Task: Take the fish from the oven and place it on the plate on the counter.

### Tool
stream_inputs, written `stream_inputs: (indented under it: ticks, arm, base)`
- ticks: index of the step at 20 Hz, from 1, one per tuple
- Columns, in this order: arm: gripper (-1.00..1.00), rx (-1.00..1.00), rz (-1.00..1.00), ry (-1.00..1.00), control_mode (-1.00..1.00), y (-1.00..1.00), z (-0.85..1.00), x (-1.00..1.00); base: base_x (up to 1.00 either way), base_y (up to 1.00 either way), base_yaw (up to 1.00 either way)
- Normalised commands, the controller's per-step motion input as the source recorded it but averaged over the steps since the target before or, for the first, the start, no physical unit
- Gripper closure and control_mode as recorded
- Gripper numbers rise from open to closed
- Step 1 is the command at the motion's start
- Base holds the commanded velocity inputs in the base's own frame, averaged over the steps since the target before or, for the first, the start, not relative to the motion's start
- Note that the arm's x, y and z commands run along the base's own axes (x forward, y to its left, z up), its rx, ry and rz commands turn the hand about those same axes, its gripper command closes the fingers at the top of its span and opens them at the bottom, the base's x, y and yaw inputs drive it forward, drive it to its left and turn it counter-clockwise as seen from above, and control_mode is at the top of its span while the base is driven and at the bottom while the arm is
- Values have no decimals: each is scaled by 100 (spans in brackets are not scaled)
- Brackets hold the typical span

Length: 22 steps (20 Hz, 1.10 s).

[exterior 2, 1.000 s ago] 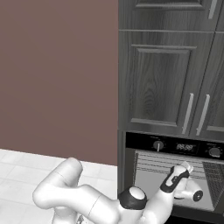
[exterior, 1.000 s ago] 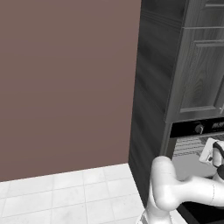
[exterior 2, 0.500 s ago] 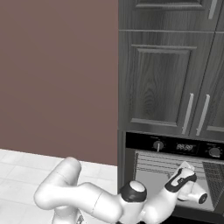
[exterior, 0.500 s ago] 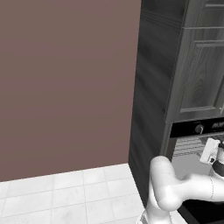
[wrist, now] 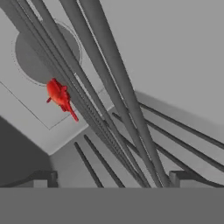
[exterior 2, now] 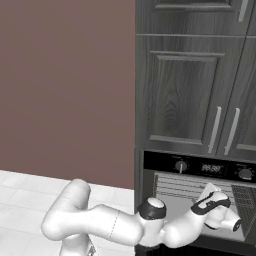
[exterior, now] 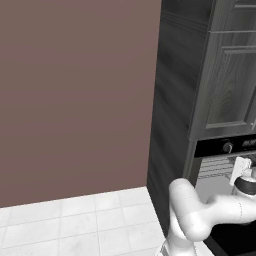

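So my hand has pushed further into the oven (exterior 2: 200, 170) over the last second, and my pincer (wrist: 111, 179) is wide open with nothing in it. The fish (wrist: 60, 97) sits up ahead and off to the left in the hand view, beyond the rack (wrist: 109, 87) bars, well apart from my fingertips (wrist: 183, 178). Looks like I'm closing in on the grab, not there yet.

Grey wire racks (wrist: 109, 87) inside the oven (exterior 2: 200, 167) — red-orange fish (wrist: 60, 97) beyond their bars
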Motion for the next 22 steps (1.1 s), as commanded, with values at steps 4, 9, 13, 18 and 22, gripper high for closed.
stream_inputs:
  ticks: [4, 9, 13, 18, 22]
  arm:
    - [-100, 0, -11, -30, -100, 0, -32, -22]
    - [-100, 0, -18, -28, -100, 0, -37, -56]
    - [-100, 0, -25, -18, -100, 7, -25, -15]
    - [-100, -3, -33, -7, -100, 22, -17, 5]
    - [-100, -5, -35, -5, -100, 22, -24, 19]
  base:
    - [0, 0, 0]
    - [0, 0, 0]
    - [0, 0, 0]
    - [0, 0, 0]
    - [0, 0, 0]
